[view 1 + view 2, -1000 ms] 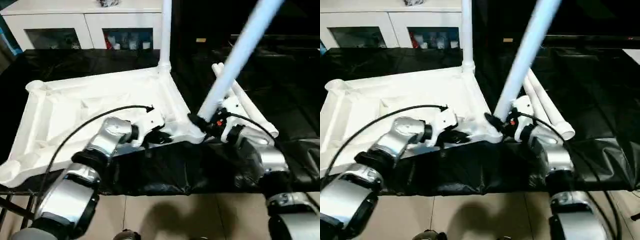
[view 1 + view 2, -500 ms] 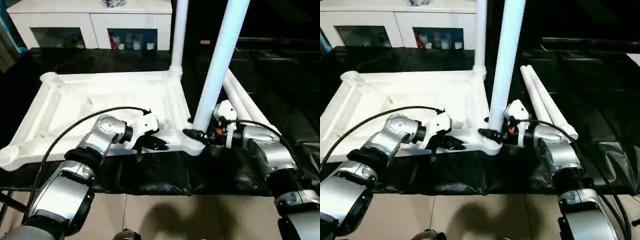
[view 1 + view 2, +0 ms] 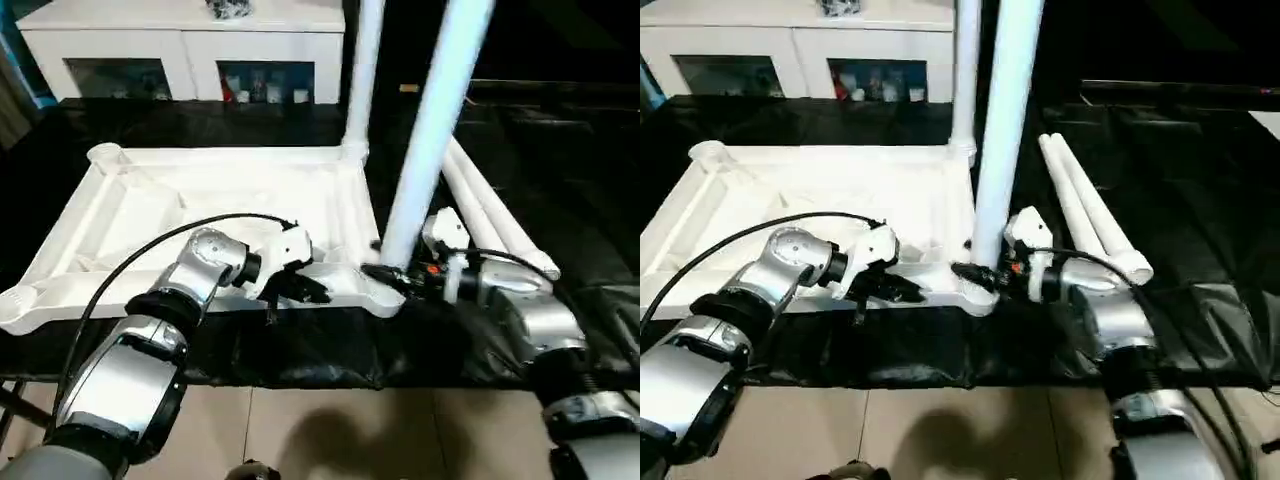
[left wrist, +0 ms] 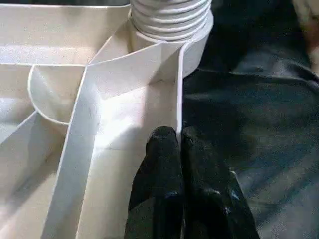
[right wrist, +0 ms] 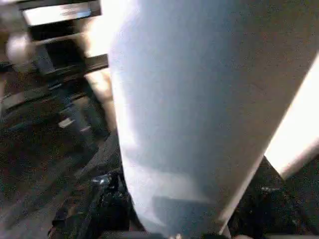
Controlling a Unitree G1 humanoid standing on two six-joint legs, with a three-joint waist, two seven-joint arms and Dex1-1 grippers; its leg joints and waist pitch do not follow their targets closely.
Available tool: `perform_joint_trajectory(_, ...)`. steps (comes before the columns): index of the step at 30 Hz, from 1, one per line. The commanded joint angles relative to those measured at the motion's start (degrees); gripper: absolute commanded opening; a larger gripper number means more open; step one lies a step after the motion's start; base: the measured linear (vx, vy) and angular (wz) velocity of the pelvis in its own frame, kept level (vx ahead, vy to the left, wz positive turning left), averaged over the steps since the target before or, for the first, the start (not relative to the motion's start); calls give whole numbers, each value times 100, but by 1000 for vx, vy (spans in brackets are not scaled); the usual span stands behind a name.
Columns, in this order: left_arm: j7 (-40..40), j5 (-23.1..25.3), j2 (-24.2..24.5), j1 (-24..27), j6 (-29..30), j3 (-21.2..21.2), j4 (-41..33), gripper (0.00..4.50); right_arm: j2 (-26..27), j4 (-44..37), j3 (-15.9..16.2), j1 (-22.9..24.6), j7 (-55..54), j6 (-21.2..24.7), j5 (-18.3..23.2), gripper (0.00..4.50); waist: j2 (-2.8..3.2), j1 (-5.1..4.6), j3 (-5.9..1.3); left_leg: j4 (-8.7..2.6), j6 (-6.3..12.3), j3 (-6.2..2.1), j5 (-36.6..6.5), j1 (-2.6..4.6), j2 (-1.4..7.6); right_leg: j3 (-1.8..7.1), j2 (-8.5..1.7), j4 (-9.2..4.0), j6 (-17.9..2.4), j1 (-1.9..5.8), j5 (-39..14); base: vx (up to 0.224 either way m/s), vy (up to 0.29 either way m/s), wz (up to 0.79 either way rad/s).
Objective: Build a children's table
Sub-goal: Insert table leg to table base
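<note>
The children's table top lies upside down on black cloth, ribs up. One white leg stands in its far right corner socket. A second leg stands nearly upright at the near right corner socket, with my right gripper shut around its lower end. In the right wrist view that leg is very close. My left gripper is shut on the top's near rim, its fingers pinching the thin wall just short of the ribbed leg base. Two more legs lie at the right.
A white cabinet with glass doors stands behind the table. The black cloth covers the work surface and hangs over its front edge. Tiled floor shows below. Cables run along both forearms.
The leg in my right gripper has swung from leaning right to almost upright over the near right corner. The camera has shifted. My left gripper stays on the rim.
</note>
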Motion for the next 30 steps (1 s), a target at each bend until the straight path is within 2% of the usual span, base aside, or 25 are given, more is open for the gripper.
perform_joint_trajectory(1, 445, -158, -214, -295, 263, 313, -123, 0, 222, 702, 48, 21, -824, 182, -308, 192, 13, -32, -322, -482, -250, -249, -2340, 178, 403, 290, -510, -528, -1322, 159, -2248, 0, 0, 0)
perform_joint_trajectory(3, 892, -203, -345, -367, 521, 419, -146, 0, 397, 1079, -108, -208, -1628, 146, -394, 192, 23, -126, -311, -494, -321, -289, -2437, 158, 389, 274, -495, -549, -1223, 154, -2480, 0, 0, 0)
perform_joint_trajectory(4, 1127, -189, -400, -398, 640, 445, -153, 0, 470, 1196, -170, -287, -1895, 128, -394, 192, 23, -140, -311, -500, -320, -295, -2457, 154, 385, 267, -487, -558, -1196, 159, -2504, 0, 0, 0)
perform_joint_trajectory(5, 1524, -189, -510, -454, 830, 507, -159, 0, 582, 1361, -268, -402, -2301, 140, -387, 192, 28, -140, -327, -496, -326, -290, -2464, 174, 387, 272, -476, -556, -1183, 143, -2400, 0, 0, 0)
perform_joint_trajectory(7, 2007, -261, -713, -517, 1130, 634, -219, 0, 755, 1578, -375, -550, -2772, 232, -361, 192, 18, -153, -332, -472, -284, -253, -2409, 199, 371, 287, -463, -558, -1309, 124, -2078, 0, 0, 0)
perform_joint_trajectory(9, 2140, -289, -869, -493, 1274, 652, -357, 0, 868, 1684, -366, -627, -2908, 309, -378, 192, 10, -149, -338, -460, -142, -230, -2174, 149, 345, 285, -454, -553, -1315, 164, -1871, 0, 0, 0)
perform_joint_trajectory(12, 2243, -256, -1013, -415, 1392, 565, -550, 0, 997, 1833, -344, -725, -3010, 359, -434, 192, 15, -132, -364, -447, -25, -222, -1886, 133, 362, 284, -443, -502, -1399, 184, -1419, 0, 0, 0)
perform_joint_trajectory(13, 2214, -207, -1057, -350, 1394, 508, -648, 0, 1059, 1911, -330, -780, -3069, 370, -463, 192, 10, -126, -375, -435, 80, -203, -1726, 133, 353, 281, -426, -481, -1467, 196, -1113, 0, 0, 0)
perform_joint_trajectory(15, 2199, -180, -1077, -309, 1411, 488, -695, 0, 1101, 1969, -320, -819, -3100, 322, -497, 192, 16, -133, -379, -430, 141, -199, -1620, 113, 353, 274, -428, -463, -1517, 217, -940, 0, 0, 0)
perform_joint_trajectory(18, 2233, -118, -1055, -263, 1394, 437, -740, 0, 1173, 2072, -326, -888, -3167, 201, -533, 192, 36, -140, -363, -437, 140, -203, -1698, 115, 360, 273, -437, -482, -1512, 217, -1071, 0, 0, 0)
perform_joint_trajectory(21, 2309, -24, -991, -226, 1347, 389, -771, 0, 1267, 2167, -398, -975, -3248, 0, -511, 192, 45, -172, -344, -470, -17, -223, -2067, 148, 366, 269, -429, -527, -1393, 186, -1583, 0, 0, 0)
perform_joint_trajectory(22, 2301, -26, -985, -210, 1351, 390, -802, 0, 1284, 2174, -425, -986, -3230, -47, -496, 227, 52, -182, -342, -472, -41, -226, -2131, 154, 365, 270, -427, -532, -1386, 178, -1624, 0, 0, 0)
perform_joint_trajectory(24, 2305, -8, -959, -184, 1314, 371, -835, 0, 1318, 2167, -482, -1012, -3202, -111, -447, 262, 50, -206, -342, -484, -65, -233, -2168, 144, 368, 275, -420, -523, -1379, 186, -1549, 0, 0, 0)
perform_joint_trajectory(26, 2210, 2, -919, -135, 1189, 332, -874, 0, 1348, 2129, -544, -1040, -3123, -235, -387, 267, 49, -222, -351, -483, -31, -229, -2134, 131, 371, 279, -430, -513, -1419, 193, -1412, 0, 0, 0)
perform_joint_trajectory(27, 2180, 3, -909, -120, 1150, 324, -888, 0, 1354, 2119, -566, -1046, -3109, -258, -368, 296, 38, -231, -351, -485, -6, -230, -2111, 127, 372, 277, -431, -513, -1429, 196, -1389, 0, 0, 0)
perform_joint_trajectory(28, 2171, 3, -906, -115, 1137, 322, -892, 0, 1356, 2116, -573, -1047, -3105, -266, -361, 305, 43, -236, -353, -481, 4, -225, -2093, 126, 367, 277, -431, -514, -1433, 196, -1378, 0, 0, 0)
perform_joint_trajectory(30, 2059, -23, -870, -64, 1016, 314, -951, 0, 1349, 2120, -586, -1066, -2994, -393, -376, 309, 45, -237, -352, -475, 27, -219, -2037, 122, 366, 279, -432, -510, -1447, 198, -1338, 0, 0, 0)
